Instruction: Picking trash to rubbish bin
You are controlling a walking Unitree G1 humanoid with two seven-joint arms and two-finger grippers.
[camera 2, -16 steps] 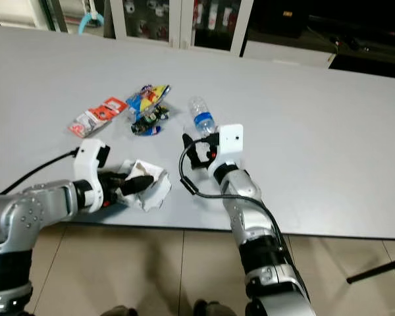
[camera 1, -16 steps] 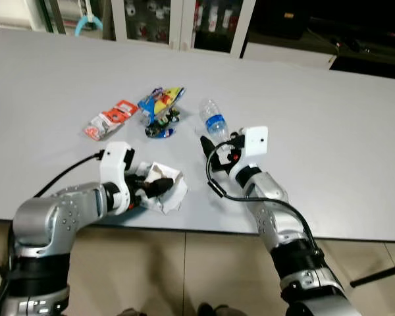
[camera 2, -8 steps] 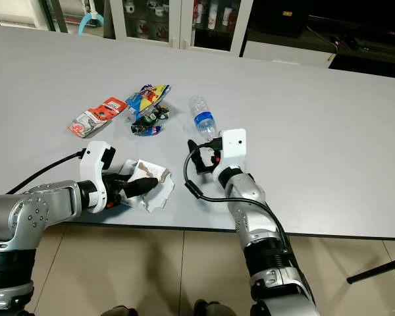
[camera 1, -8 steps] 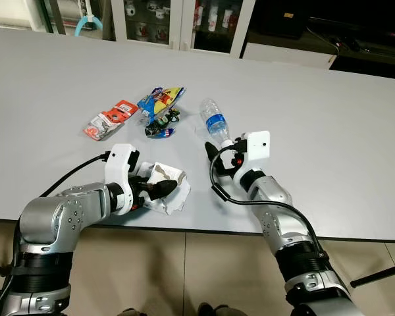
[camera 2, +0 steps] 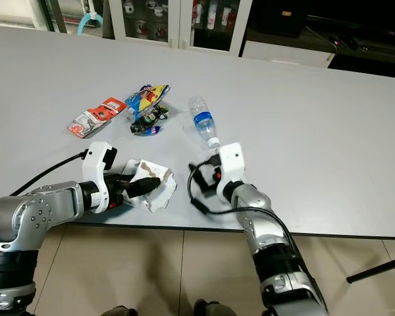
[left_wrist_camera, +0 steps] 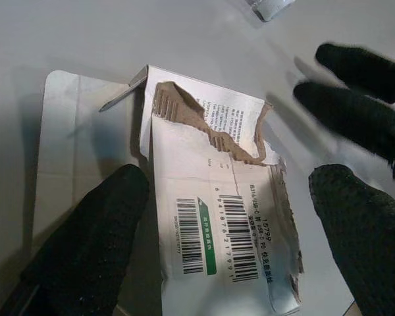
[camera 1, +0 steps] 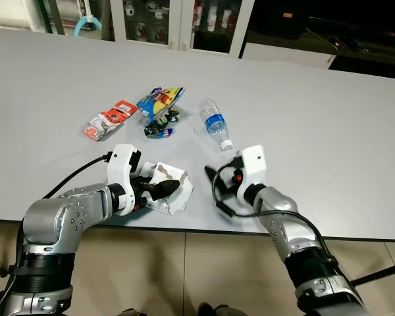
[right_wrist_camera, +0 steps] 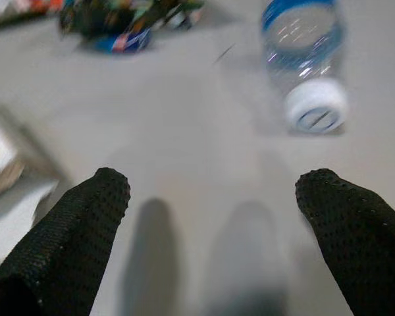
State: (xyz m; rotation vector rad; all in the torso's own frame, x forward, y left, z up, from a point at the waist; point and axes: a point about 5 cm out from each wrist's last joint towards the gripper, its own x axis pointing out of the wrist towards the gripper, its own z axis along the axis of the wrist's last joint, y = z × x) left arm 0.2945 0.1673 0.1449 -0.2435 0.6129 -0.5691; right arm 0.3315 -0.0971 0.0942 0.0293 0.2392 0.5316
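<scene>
A torn white cardboard box (camera 1: 173, 186) with a barcode (left_wrist_camera: 214, 217) lies flat near the table's front edge. My left gripper (camera 1: 162, 189) is open over it, one finger (left_wrist_camera: 92, 243) on each side of the box. A clear plastic bottle (camera 1: 214, 122) with a blue label and a white cap (right_wrist_camera: 315, 105) lies on its side further in. My right gripper (camera 1: 214, 174) is open and low over bare table, a short way in front of the cap and apart from it. Nothing is between its fingers (right_wrist_camera: 72, 230).
A red wrapper (camera 1: 109, 119), a colourful snack bag (camera 1: 160, 100) and a dark crumpled wrapper (camera 1: 159, 128) lie left of the bottle. The grey table (camera 1: 316, 125) stretches far back and right. Glass-fronted cabinets (camera 1: 184, 20) stand behind. Tiled floor (camera 1: 184, 270) lies below the front edge.
My right gripper has drawn back from the bottle toward the table's front edge. My left gripper has shifted slightly right, still over the torn box.
</scene>
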